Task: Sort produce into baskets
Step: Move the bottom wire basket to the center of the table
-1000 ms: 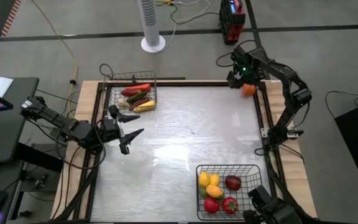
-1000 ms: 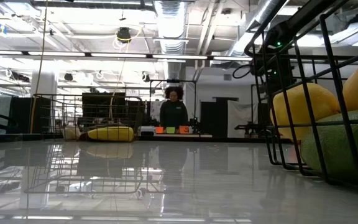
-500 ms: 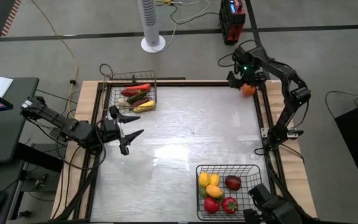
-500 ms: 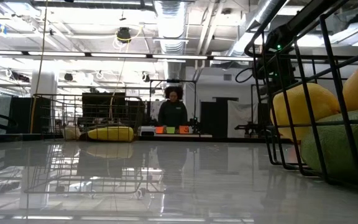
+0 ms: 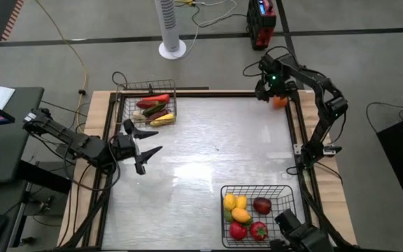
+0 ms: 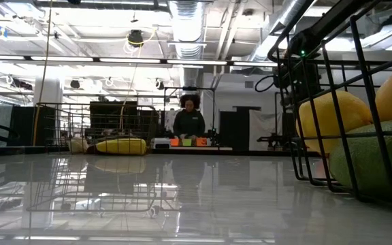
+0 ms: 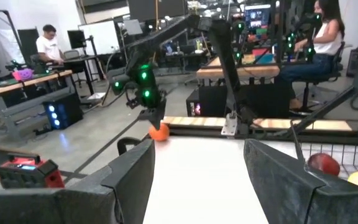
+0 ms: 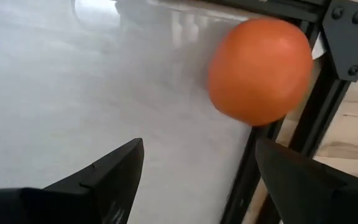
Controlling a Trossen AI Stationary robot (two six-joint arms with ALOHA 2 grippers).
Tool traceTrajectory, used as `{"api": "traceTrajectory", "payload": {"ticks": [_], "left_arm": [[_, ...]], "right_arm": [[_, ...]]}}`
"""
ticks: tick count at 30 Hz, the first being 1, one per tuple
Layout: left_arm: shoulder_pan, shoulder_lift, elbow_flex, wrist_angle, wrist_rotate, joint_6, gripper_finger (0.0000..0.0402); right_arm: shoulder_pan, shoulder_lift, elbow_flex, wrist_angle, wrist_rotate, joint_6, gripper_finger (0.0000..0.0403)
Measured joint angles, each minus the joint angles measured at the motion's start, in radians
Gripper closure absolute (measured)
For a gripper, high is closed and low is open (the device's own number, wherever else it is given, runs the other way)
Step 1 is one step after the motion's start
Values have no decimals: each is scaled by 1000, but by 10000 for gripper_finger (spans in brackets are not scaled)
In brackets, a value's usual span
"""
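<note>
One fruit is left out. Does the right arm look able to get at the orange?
Probably yes: the right hand hangs open just above the orange; only the table frame beside it crowds the grip.

Readable text: none in any view.
Labels or brands: none can be made out.
Numbers or signs: none legible on the table, arms, baskets or room equipment.

Right gripper (image 5: pixel 271 92) fingers spread; left gripper (image 5: pixel 147 139) fingers spread.

Round orange fruit (image 5: pixel 280 101) at the table's far right corner; filled silver basket (image 5: pixel 150 106) and black basket (image 5: pixel 255 214).
</note>
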Motion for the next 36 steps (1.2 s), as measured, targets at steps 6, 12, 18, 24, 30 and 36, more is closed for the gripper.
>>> {"api": "traceTrajectory", "payload": {"ticks": [6, 12, 18, 24, 30, 36], "left_arm": [[84, 46, 0, -20, 2, -14, 166], [313, 175, 0, 80, 198, -26, 166], [549, 324, 0, 197, 518, -61, 166], [748, 487, 1, 298, 708, -90, 166], [901, 691, 132, 289, 934, -118, 166], [938, 905, 368, 189, 990, -55, 166]], "right_arm": [[152, -114, 0, 56, 56, -57, 65], [302, -280, 0, 204, 71, -81, 65], [344, -401, -140, 326, 65, -80, 65], [413, -484, -347, 599, 63, -89, 65], [503, -515, -446, 820, 63, -110, 65], [628, -515, -447, 808, 116, -128, 65]]}}
